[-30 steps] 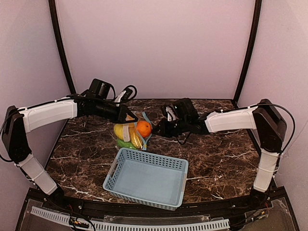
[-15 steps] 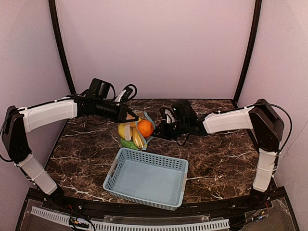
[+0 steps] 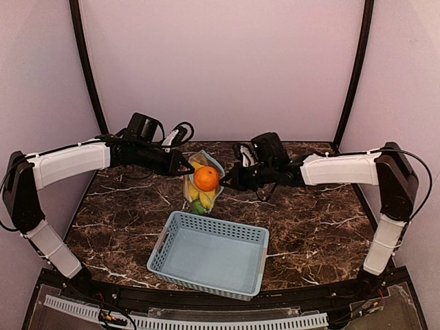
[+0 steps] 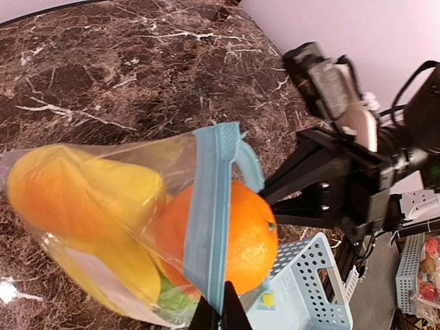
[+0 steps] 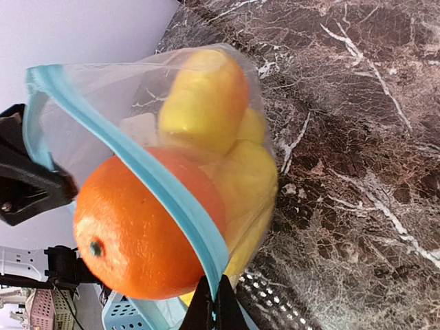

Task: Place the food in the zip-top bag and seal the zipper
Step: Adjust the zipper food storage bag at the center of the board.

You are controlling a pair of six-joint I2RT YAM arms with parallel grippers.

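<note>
**Clear plastic bag now off the table, pinched at both ends of its mouth**

A second ago the bag lay slumped on the marble table behind the blue basket, and my right gripper was only part closed beside it. Now that gripper has clamped fully onto the zipper. The bag has come up and hangs between the two arms, above the table just behind the basket's far rim.

My left gripper has not changed. Its jaws are tight together on the other end of the same blue strip, which the left wrist view shows running straight down into the fingertips.

I take this to mean the loading is over and I am at the sealing step, with the mouth stretched between two pinch points.

The bag itself is full and bulging. The orange sits right at the mouth, and in both wrist views the blue strip crosses its face, so the fruit seems to be wedged between the two lips. The yellow fruits are packed deeper in behind it, and the green pod shows low against the film.

With the orange that high, I doubt the strip can close along its whole length. It probably needs to settle lower first. I can't tell from here whether any part of the track is already pressed shut.
</note>
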